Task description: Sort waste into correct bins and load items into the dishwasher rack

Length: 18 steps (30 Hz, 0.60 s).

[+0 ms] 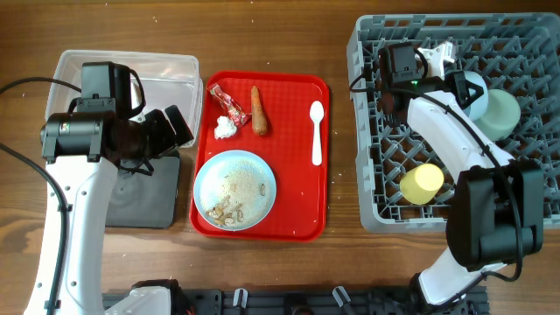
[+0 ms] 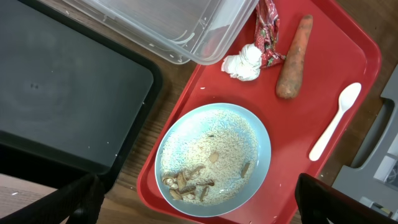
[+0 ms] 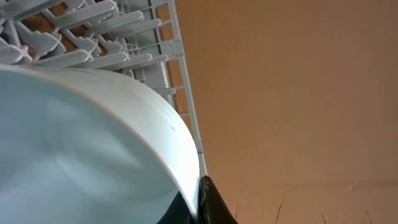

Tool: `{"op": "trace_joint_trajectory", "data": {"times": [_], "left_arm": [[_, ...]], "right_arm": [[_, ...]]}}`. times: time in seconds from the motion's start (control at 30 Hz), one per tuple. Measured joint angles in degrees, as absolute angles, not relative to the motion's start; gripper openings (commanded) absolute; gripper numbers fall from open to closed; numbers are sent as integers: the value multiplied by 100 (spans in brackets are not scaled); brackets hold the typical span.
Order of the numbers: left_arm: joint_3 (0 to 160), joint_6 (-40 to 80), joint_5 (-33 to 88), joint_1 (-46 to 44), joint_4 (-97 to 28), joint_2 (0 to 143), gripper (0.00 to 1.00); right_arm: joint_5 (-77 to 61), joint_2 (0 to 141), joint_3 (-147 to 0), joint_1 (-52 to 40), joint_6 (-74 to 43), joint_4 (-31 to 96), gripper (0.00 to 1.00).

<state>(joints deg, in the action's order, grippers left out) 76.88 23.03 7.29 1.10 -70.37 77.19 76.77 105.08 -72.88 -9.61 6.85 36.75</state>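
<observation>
Left gripper (image 2: pixel 198 186) jaws apart | carrot (image 1: pixel 259 111) to its right, axis fore-aft | right gripper (image 1: pixel 459 80) clamps light blue bowl (image 3: pixel 93 143)

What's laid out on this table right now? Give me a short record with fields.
red tray: light blue plate with food scraps, carrot, wrapper, tissue, white spoon
bins: clear tub and black tray, left of red tray
rack: yellow-green cup, pale green bowl
left jaws: open, empty, by the bins
right jaws: seemingly closed on light blue bowl, over rack
</observation>
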Motion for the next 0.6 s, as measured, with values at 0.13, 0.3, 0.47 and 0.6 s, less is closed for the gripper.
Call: {"op": "trace_joint_trajectory", "data": {"times": [0.13,0.3,0.47,0.6], "left_arm": [[7688,2303,727,110,-7037,7719,100],[7688,2303,729,110,-7037,7719,100],[7688,2303,729,110,-7035,7719,100],[7688,2303,729,110,-7037,7719,100]], "right_arm": [[7623,10508,-7288,-963,740,3857,15],[7422,10512,-7286,-1048,779,4005,16],[7332,10514,-7286,-1328,781,4066,27],[7354,10516,-7286,-1885,781,4066,41]]}}
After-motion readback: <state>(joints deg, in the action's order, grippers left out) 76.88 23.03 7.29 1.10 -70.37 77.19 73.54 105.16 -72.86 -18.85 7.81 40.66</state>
